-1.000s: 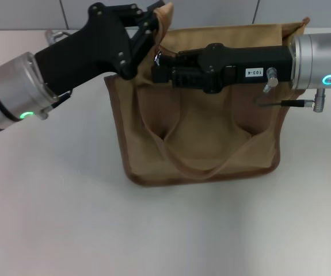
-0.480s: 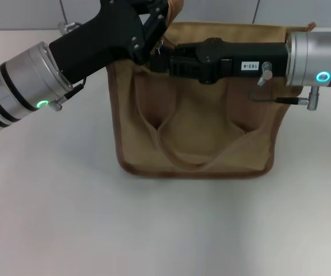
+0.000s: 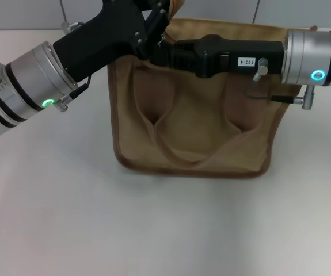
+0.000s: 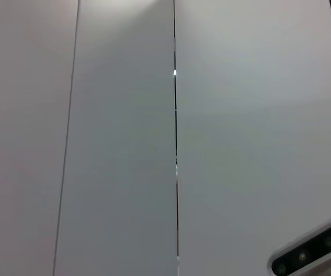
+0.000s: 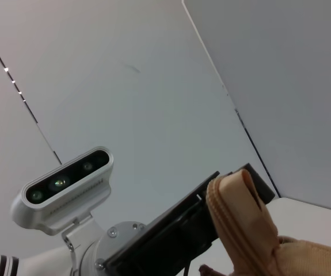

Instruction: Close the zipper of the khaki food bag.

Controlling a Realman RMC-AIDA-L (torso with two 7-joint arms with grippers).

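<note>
The khaki food bag (image 3: 194,126) stands at the table's middle, a strap handle (image 3: 171,152) hanging down its front. My left gripper (image 3: 164,16) is at the bag's top left end, shut on the raised fabric corner there. That corner also shows in the right wrist view (image 5: 240,218), against the left gripper's black body (image 5: 182,230). My right gripper (image 3: 158,53) reaches in from the right, lying along the bag's top, with its tip at the left end beside the left gripper. Much of the zipper is hidden behind the right arm.
The white table (image 3: 153,230) lies bare in front of and to the left of the bag. A grey panelled wall (image 4: 119,138) stands behind. The left wrist view shows only that wall and a camera housing (image 4: 312,256).
Both grippers and the bag's top have moved away from me. The bag's bottom edge has slid back a little. The left arm has swung further in over the bag's left end.
</note>
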